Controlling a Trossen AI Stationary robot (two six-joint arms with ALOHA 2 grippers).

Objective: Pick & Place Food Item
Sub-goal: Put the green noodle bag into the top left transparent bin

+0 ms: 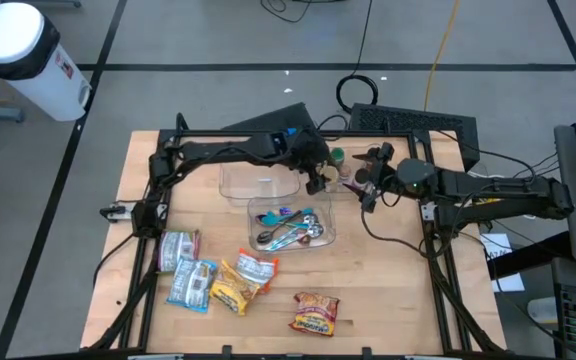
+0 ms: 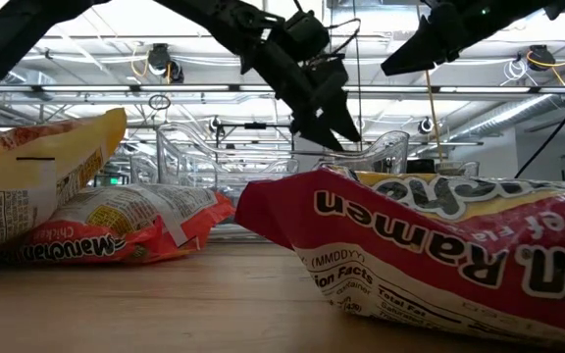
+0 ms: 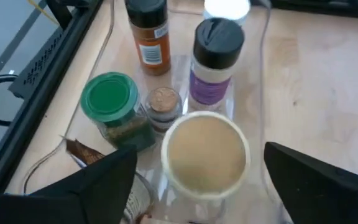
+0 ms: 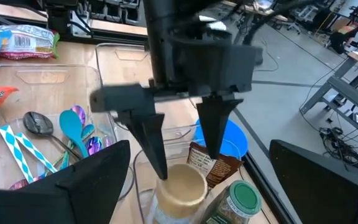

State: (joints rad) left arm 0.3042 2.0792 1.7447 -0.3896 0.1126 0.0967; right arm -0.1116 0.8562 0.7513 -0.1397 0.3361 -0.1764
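Left gripper [image 4: 182,146]: it is held over the jars at the far middle of the table; the two dark fingers are spread apart, and nothing is pinched between them.
Tan-lid jar [image 3: 205,152]: it is seen directly under the left gripper, between the two fingertips in line, but it is not touched. The lid is round, flat and matt.
Other jars: a green-lid jar [image 3: 111,106], a small copper-lid jar [image 3: 163,102], a black-cap jar [image 3: 215,59] with a purple label and an orange jar [image 3: 148,34] are placed just beyond the left gripper, close together, some touching. Little free room is left between them.
Right gripper [image 1: 368,183]: it is held just beside the left gripper, on the jar side; its fingers are spread wide and nothing is held.
Clear bin [image 1: 258,183]: a thin see-through plastic wall, empty, just behind the left gripper toward the left arm's base.
Cutlery bin [image 1: 326,232]: a clear plastic bin below both grippers, nearer the front; metal spoons and coloured plastic ones lie inside.
Ramen packets [image 1: 314,312]: crinkled, shiny packets lie flat near the front edge, well apart from both grippers.
Table [image 1: 388,300]: pale wood is seen; open surface is found at the front right.
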